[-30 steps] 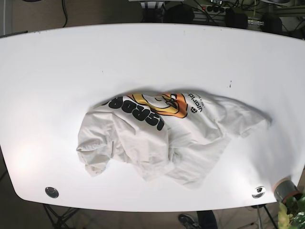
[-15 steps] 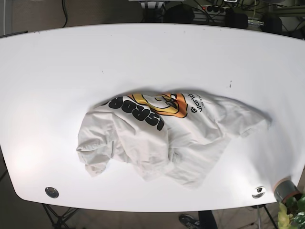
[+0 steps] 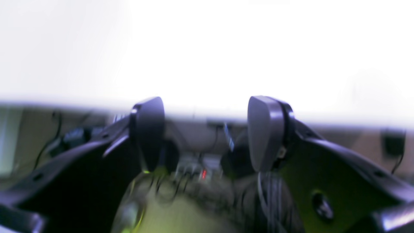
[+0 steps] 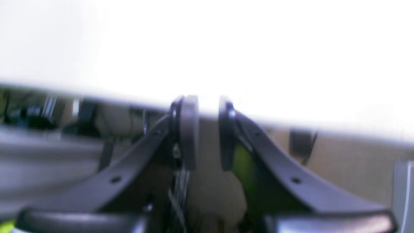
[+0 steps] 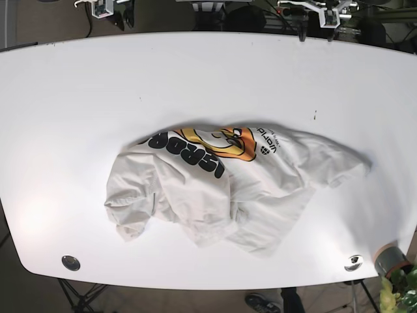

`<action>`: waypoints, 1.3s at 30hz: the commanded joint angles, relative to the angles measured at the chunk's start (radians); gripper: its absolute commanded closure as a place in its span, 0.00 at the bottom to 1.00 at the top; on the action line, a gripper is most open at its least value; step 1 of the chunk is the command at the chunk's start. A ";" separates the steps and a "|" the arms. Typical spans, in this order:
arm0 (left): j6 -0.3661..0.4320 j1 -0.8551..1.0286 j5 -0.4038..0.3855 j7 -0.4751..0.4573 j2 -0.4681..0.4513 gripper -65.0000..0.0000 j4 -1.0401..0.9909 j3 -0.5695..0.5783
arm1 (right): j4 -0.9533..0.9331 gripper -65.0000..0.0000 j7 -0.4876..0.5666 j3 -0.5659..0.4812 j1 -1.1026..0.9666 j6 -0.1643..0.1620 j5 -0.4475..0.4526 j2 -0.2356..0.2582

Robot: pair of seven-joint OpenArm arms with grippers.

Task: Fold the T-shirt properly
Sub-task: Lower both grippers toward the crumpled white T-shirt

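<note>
**We are just getting started on the shirt**

Nearest to us, by the front edge of the white table (image 5: 65, 98), sit two little round metal spots (image 5: 71, 263), one at each front corner. Just behind them lies the T-shirt (image 5: 228, 182), all bunched up in a heap in the middle of the table. Its orange and black picture (image 5: 208, 147) is on the far side of the heap, and a sleeve pokes out to one side.

Far behind the T-shirt, past the back edge of the table, we see our two grippers peeking in. The left gripper (image 3: 207, 132) has its jaws wide apart and holds nothing. The right gripper (image 4: 204, 132) has its jaws close together with only a thin gap, and it holds nothing too.

We think no folding is done yet. Next we need to reach out to the T-shirt, grab its edges, and spread it flat.
</note>
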 commanded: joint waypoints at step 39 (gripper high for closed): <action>0.003 -0.591 -0.004 0.242 -0.070 0.10 0.011 -0.036 | 0.054 0.43 -0.477 -0.004 0.795 0.006 0.001 0.004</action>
